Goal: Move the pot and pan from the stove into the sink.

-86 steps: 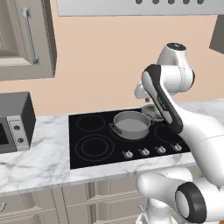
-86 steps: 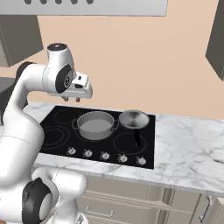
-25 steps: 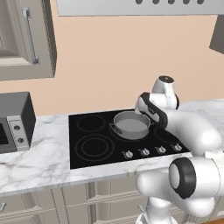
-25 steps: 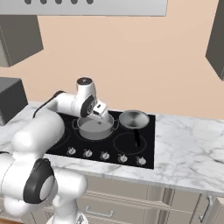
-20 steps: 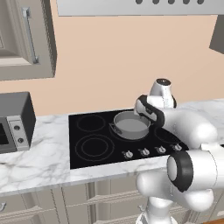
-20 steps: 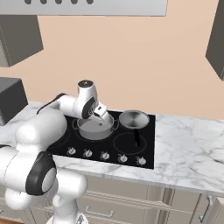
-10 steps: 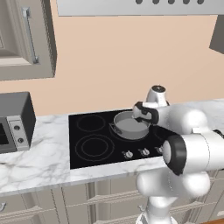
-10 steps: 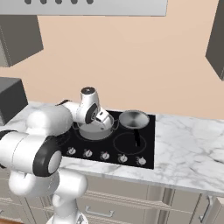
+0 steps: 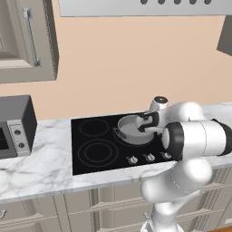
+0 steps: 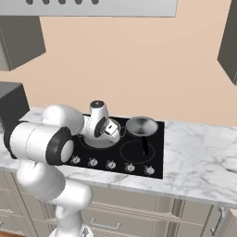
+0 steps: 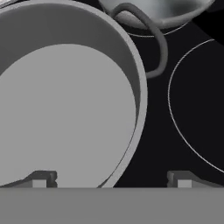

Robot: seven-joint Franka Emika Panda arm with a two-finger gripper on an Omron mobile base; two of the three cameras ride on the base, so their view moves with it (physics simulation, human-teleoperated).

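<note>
The grey pot [image 9: 131, 132] stands on the middle burner of the black stove [image 9: 97, 152]. My gripper [image 9: 144, 123] is low at the pot's right rim. In the hand view the gripper [image 11: 113, 179] is open and straddles the pot's wall [image 11: 139, 92]: one fingertip [image 11: 43, 178] is over the pot's inside, the other [image 11: 183, 178] over the black glass. The pot's dark loop handle [image 11: 158, 41] curves just beyond. The pan [image 10: 141, 125] sits to the right of the pot, with its black handle [image 10: 145, 146] pointing to the front. The sink is out of view.
A row of silver knobs [image 9: 148, 157] runs along the stove's front. A dark microwave [image 9: 13, 127] stands on the white marble counter [image 9: 41, 167] at the left. The range hood [image 9: 145, 7] and wall cabinets [image 9: 27, 41] hang above. Marble counter [image 10: 199, 157] stretches to the right of the stove.
The arm has come down from high above the stove, and the hand has sunk to the pot's right rim. Pot and pan have not moved.
</note>
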